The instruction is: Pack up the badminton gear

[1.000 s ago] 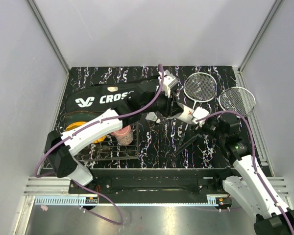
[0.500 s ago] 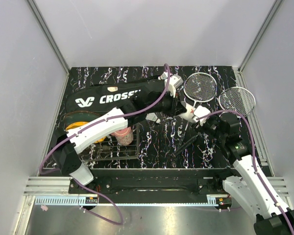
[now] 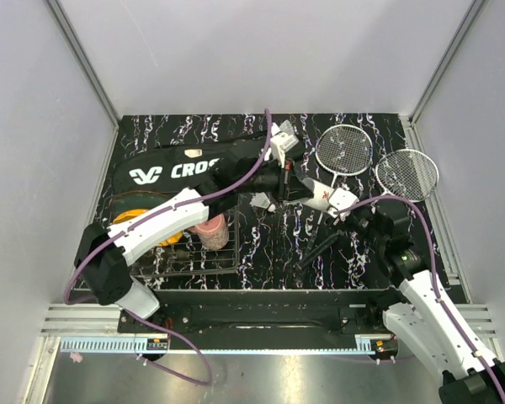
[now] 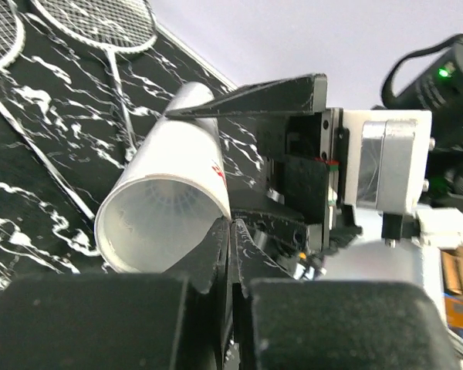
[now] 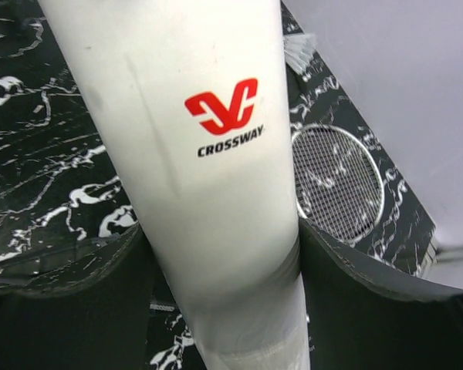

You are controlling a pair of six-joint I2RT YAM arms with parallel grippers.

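My right gripper (image 5: 224, 266) is clamped on the white tube (image 4: 166, 212), lifted with its long side aimed straight at my left gripper (image 4: 231, 231), which is squeezed shut, empty I think, right by the tube's open mouth.

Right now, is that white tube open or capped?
Open at the end facing the left wrist camera: the tube shows a hollow mouth, no cap. The other end: cannot tell.
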